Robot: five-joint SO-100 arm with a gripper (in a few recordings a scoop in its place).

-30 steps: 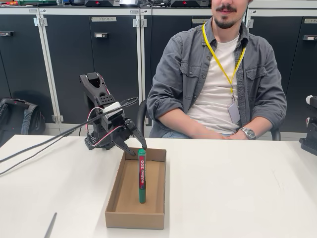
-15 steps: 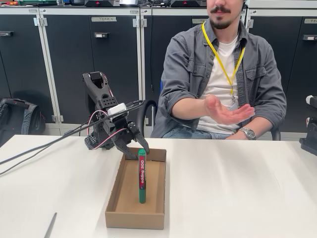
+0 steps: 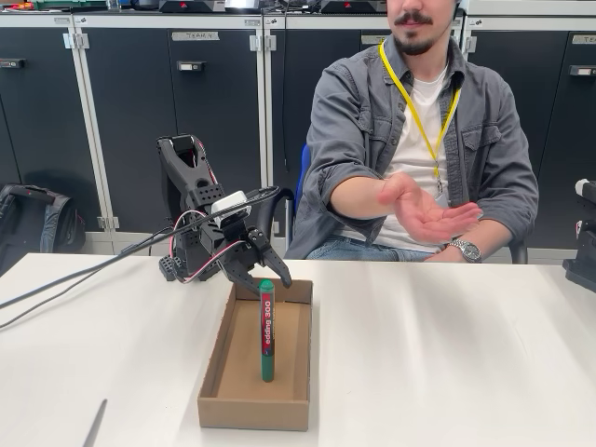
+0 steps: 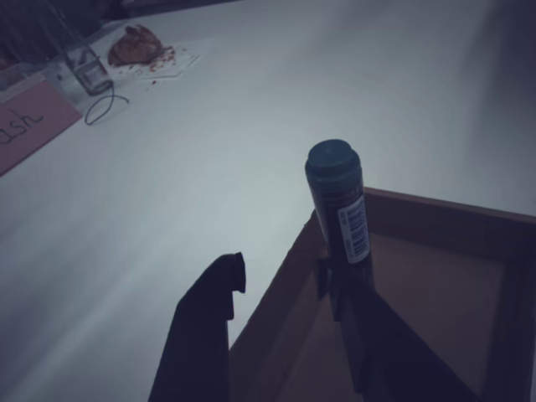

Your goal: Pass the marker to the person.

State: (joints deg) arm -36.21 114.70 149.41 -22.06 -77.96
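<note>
Marker (image 3: 267, 330) stands upright in cardboard box (image 3: 237, 400) on table (image 3: 447, 354). Gripper (image 3: 264, 276) partly open near its top, apparently not touching. Person (image 3: 419, 140) holds a hand (image 3: 421, 212) out, palm up.

Just below the fingers (image 3: 259, 270) we read white lettering on the red band of the marker (image 3: 267, 331): "edding 300", running lengthwise. In the wrist view its barrel carries a barcode label (image 4: 356, 230), digits illegible. Cabinet door labels (image 3: 196, 36) behind are too small to read.
</note>
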